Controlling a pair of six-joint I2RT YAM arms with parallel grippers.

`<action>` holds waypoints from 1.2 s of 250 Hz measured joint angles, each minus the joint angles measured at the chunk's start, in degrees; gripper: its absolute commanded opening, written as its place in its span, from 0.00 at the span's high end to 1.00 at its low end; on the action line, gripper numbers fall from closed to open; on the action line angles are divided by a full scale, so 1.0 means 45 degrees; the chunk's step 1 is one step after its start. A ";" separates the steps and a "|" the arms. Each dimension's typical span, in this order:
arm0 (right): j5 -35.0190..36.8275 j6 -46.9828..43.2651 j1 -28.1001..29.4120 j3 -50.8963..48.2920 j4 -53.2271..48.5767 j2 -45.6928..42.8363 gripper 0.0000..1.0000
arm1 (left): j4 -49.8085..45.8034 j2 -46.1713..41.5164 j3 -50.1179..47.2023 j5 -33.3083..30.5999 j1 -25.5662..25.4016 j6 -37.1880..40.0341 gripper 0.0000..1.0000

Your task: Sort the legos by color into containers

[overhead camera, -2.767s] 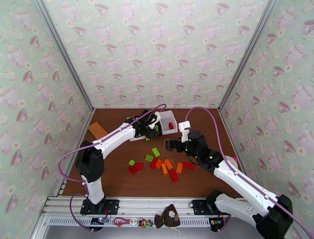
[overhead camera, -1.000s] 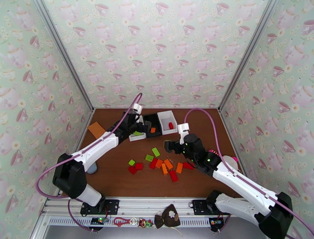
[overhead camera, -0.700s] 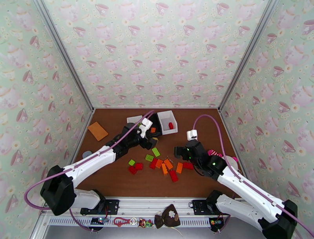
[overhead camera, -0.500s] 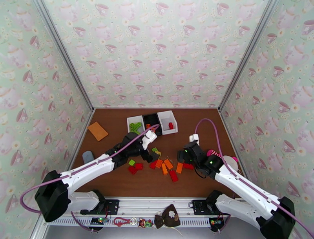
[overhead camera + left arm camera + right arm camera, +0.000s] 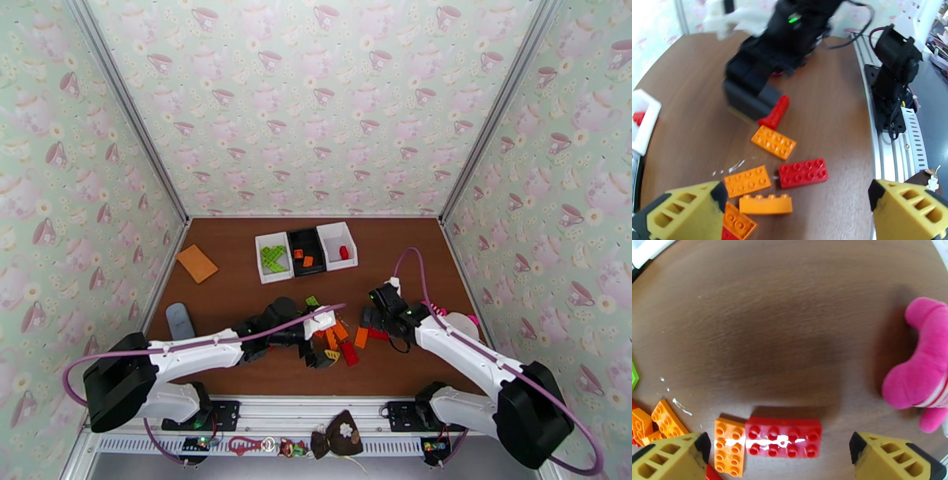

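Left gripper (image 5: 794, 211): spread, empty, low over loose legos (image 5: 348, 353) by the near edge of the table (image 5: 411, 260), likely choosing one | right gripper (image 5: 781, 459): spread, bracketing a red brick (image 5: 784, 437) for pickup | containers (image 5: 313, 240): far edge, one colour each.

Two arms (image 5: 197, 351): white shells, black joints, purple cables (image 5: 411, 251), yellow slotted fingers (image 5: 683, 213), black bases (image 5: 204, 414) at six o'clock.

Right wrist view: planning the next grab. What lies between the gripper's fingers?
In the right wrist view, a red brick lies flat between the fingers of the open right gripper, with an orange brick against one end.
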 measured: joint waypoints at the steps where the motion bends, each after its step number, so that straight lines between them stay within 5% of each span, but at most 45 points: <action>1: -0.0010 0.0000 -0.0005 0.0000 0.0010 0.0024 0.03 | 0.0024 0.0000 -0.0005 0.0010 -0.0005 -0.0005 0.00; 101: -0.0976 0.0024 -0.0457 -0.0719 0.1112 0.0971 0.15 | 0.0641 0.0000 -0.0243 0.0214 -0.0039 0.0296 0.00; 198: -0.1180 0.0049 -0.0525 -0.0981 0.1379 0.1020 0.37 | 0.0641 0.0087 -0.0243 0.0437 -0.0097 0.0325 0.00; 300: -0.1200 -0.0015 -0.0525 -0.0568 0.0884 0.0389 0.39 | 0.0738 -0.0121 -0.0529 0.0306 -0.0049 0.0136 0.00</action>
